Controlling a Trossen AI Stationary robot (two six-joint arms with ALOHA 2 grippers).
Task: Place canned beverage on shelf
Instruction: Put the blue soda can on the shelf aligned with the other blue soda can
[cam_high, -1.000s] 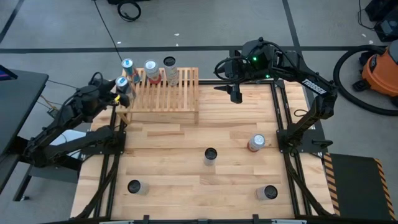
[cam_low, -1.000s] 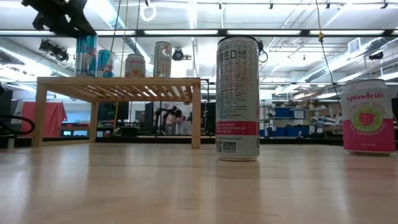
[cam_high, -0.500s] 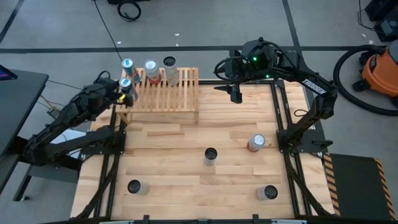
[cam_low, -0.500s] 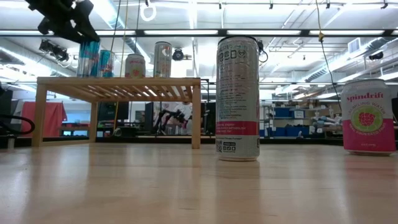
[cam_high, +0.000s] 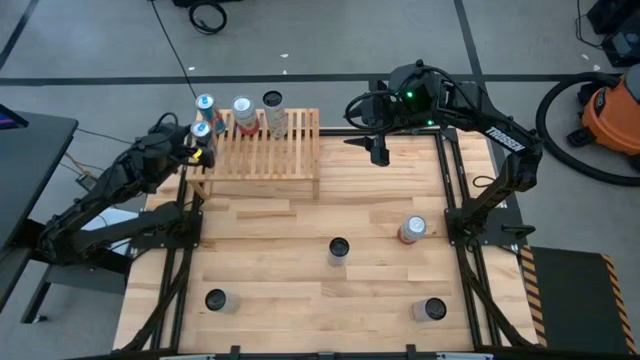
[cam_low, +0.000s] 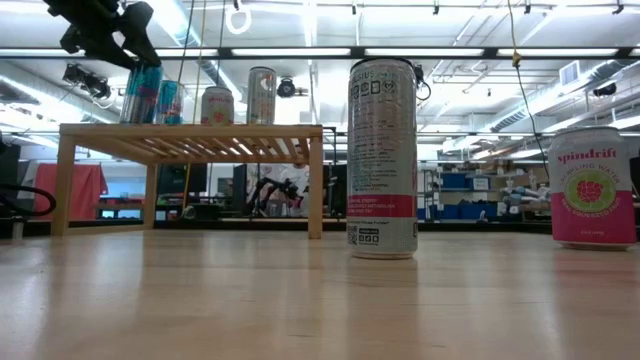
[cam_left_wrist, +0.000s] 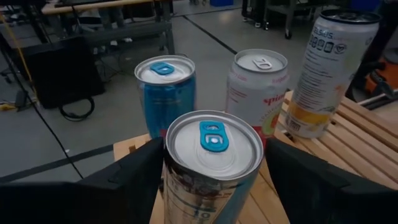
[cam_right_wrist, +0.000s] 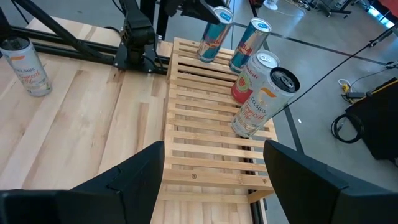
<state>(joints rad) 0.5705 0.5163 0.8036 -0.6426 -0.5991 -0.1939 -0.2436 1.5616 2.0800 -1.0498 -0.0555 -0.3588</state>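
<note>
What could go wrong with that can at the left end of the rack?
1. The blue-tab can sits at the rack's left edge and looks tilted in the right wrist view; with the left gripper opening, it may tip off.
2. It stands close beside the blue can, so a wobble could knock that one.

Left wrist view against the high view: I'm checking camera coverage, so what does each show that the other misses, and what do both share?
Only the left wrist view shows up close the blue pull tab on the can between the left gripper's fingers. Only the high view shows the right gripper hanging beside the shelf, plus four cans on the table: one mid-table, one toward the right arm, and two near the front edge. Both show the four cans at the shelf's left end.
</note>
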